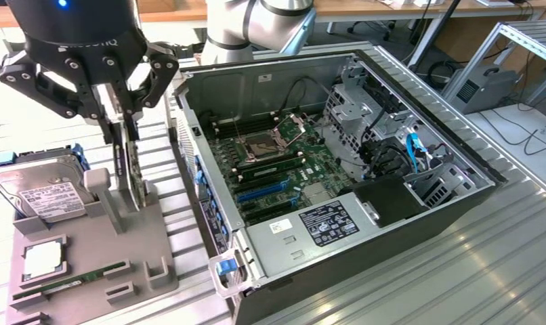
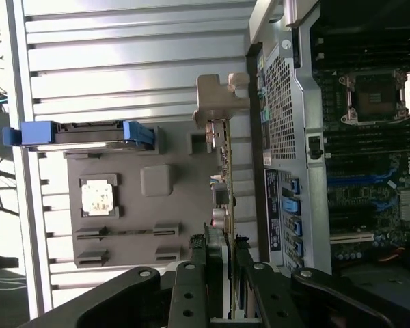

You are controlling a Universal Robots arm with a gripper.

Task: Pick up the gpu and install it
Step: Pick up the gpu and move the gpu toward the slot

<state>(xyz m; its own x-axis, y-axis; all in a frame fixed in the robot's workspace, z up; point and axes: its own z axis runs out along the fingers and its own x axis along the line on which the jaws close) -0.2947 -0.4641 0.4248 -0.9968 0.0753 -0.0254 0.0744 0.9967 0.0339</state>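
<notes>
The tool [image 1: 126, 132] shows part of a name on its black body, seemingly "OTIQ". The hard drive [image 1: 40, 193] carries a white label with print too small to read. The tool's fingers are partly drawn in, pinching the gpu [image 1: 135, 177], which stands on edge over the grey holder [image 1: 119, 257] on the desk [image 1: 490, 271], just beside the open computer case [image 1: 345, 169].

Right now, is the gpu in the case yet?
No, the gpu stands on edge at the gray fixture outside the case, in the gripper.
</notes>
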